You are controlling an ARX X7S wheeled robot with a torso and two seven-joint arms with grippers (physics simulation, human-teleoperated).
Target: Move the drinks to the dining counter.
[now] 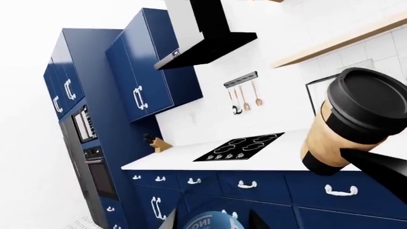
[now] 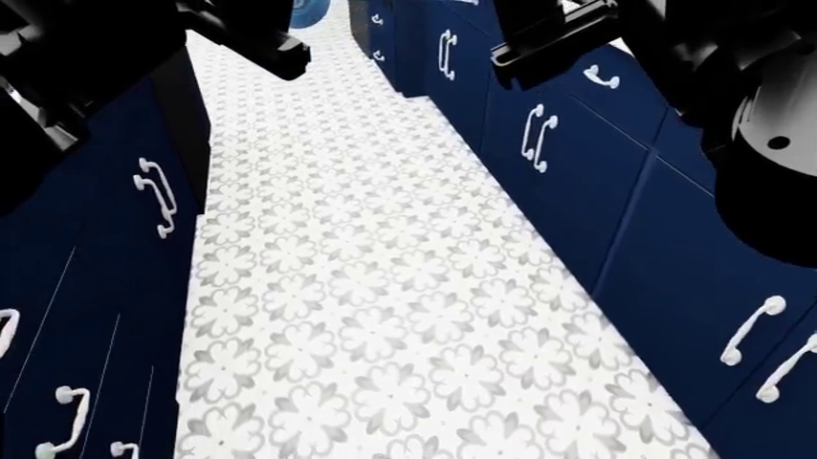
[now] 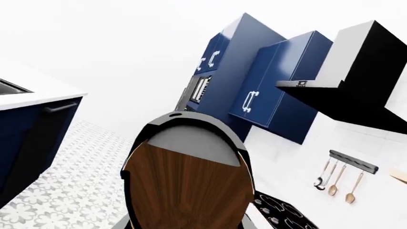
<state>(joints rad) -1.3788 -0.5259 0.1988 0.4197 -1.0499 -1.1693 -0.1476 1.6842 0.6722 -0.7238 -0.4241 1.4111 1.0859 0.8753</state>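
Note:
The water bottle (image 1: 207, 223) shows only as a blue-labelled curve between the two fingers of my left gripper (image 1: 213, 219), which is shut on it. The brown coffee cup (image 3: 188, 176) with its black lid fills the right wrist view, and my right gripper (image 3: 188, 225) is shut round its body. The cup (image 1: 353, 124) also hangs tilted in the left wrist view, with a dark right finger (image 1: 375, 164) against its base. A white corner of the dining counter (image 3: 38, 93) with its dark sink edge lies off to one side. In the head view both arms reach out of the top, and a scrap of the blue bottle (image 2: 306, 11) shows there.
A tiled floor aisle (image 2: 370, 287) runs between dark blue cabinets (image 2: 562, 163) on both sides. Across it stands a white worktop with a black hob (image 1: 240, 147), a knife block (image 1: 157, 142), a black range hood (image 1: 207, 45), hanging utensils (image 1: 245, 98) and an oven column (image 1: 89, 148).

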